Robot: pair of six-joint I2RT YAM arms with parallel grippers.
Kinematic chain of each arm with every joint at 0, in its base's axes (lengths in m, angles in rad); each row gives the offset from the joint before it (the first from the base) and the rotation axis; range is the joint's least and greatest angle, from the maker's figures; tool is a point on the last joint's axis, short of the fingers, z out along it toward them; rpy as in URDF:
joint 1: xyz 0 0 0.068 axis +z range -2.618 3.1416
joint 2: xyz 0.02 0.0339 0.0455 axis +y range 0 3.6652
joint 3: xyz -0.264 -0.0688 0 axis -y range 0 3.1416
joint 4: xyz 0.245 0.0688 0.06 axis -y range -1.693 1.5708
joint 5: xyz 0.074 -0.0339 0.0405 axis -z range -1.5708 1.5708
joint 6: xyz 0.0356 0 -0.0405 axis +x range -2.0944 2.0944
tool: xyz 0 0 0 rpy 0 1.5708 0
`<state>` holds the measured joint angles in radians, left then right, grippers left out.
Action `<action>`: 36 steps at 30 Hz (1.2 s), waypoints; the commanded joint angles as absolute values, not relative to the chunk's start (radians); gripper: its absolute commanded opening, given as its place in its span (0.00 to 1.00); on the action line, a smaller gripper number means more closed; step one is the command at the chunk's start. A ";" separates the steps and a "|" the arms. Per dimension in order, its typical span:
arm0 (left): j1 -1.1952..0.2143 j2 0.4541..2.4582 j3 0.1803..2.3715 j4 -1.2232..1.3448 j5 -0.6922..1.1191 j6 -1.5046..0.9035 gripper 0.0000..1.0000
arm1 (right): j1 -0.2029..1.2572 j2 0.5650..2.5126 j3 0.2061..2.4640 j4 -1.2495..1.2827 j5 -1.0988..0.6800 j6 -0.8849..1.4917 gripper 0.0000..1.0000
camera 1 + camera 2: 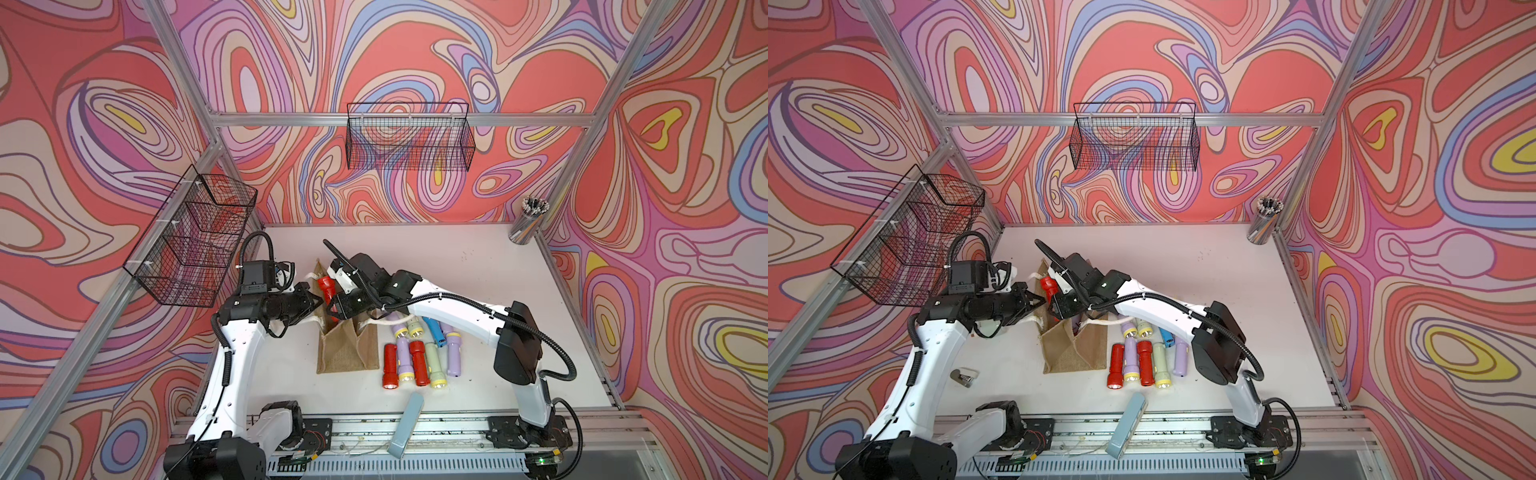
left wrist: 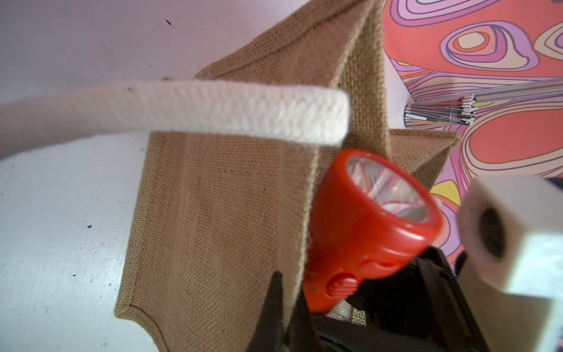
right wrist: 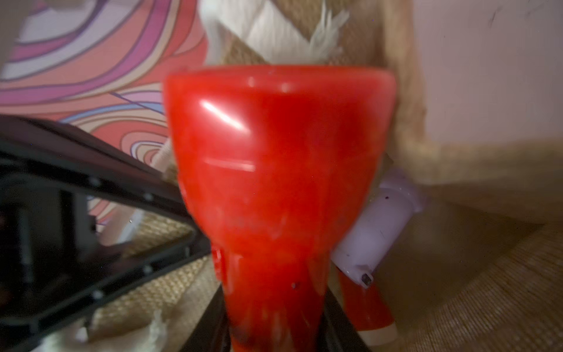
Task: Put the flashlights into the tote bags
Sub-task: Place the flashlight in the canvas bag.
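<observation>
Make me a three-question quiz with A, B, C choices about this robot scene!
1. The pen cup stands at the table's: A) far right corner B) near left corner C) middle.
2. The flashlight in the right gripper is: A) blue B) green C) red.
3. The left gripper is: A) wide open B) shut on the tote bag's edge C) holding a pen.

Answers: A, it stands beside the far right frame post. C, its red head shows in both wrist views. B, the left wrist view shows burlap pinched between the jaws.
</observation>
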<state>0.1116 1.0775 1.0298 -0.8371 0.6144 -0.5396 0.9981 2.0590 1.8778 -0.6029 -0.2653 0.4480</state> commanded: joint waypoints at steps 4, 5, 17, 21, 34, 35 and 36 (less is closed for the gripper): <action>0.132 1.080 1.026 -0.801 0.629 -0.551 0.00 | 1.005 2.076 1.827 -0.725 -0.280 0.360 0.00; 0.132 1.081 1.025 -0.802 0.630 -0.550 0.00 | 1.005 2.078 1.824 -0.741 -0.280 0.351 0.00; 0.133 1.085 1.013 -0.809 0.649 -0.532 0.00 | 1.006 2.218 1.921 -0.971 -0.308 0.333 0.00; 0.133 1.077 1.011 -0.816 0.653 -0.525 0.00 | 1.005 2.258 1.940 -0.986 -0.325 0.345 0.00; 0.134 1.066 0.981 -0.803 0.648 -0.535 0.00 | 1.005 2.324 2.006 -1.037 -0.296 0.357 0.27; 0.133 1.066 0.982 -0.805 0.641 -0.535 0.00 | 1.003 2.324 2.013 -1.042 -0.296 0.355 0.34; 0.133 1.064 0.985 -0.810 0.637 -0.533 0.00 | 1.003 2.322 2.020 -1.046 -0.299 0.353 0.37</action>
<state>0.1257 1.0748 0.9928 -0.8139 0.6544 -0.5396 0.9966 2.2726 2.0087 -0.9749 -0.3073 0.3500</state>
